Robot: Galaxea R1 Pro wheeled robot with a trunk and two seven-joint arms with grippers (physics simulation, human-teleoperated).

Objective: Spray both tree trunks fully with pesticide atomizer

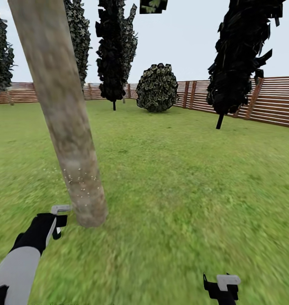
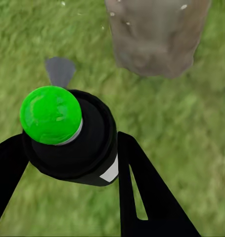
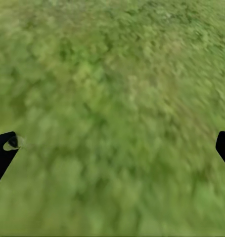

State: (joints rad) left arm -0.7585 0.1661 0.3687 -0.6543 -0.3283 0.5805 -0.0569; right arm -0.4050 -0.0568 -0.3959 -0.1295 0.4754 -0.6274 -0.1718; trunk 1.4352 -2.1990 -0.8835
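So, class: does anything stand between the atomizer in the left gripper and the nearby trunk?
Nothing visible does. The left gripper holds the atomizer right beside the trunk, with bare grass between them. White specks already dot the trunk's lower part.

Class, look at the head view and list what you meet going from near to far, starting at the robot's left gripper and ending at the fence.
left gripper holding the atomizer → base of the pale tree trunk → open grass → round bush → slatted wooden fence
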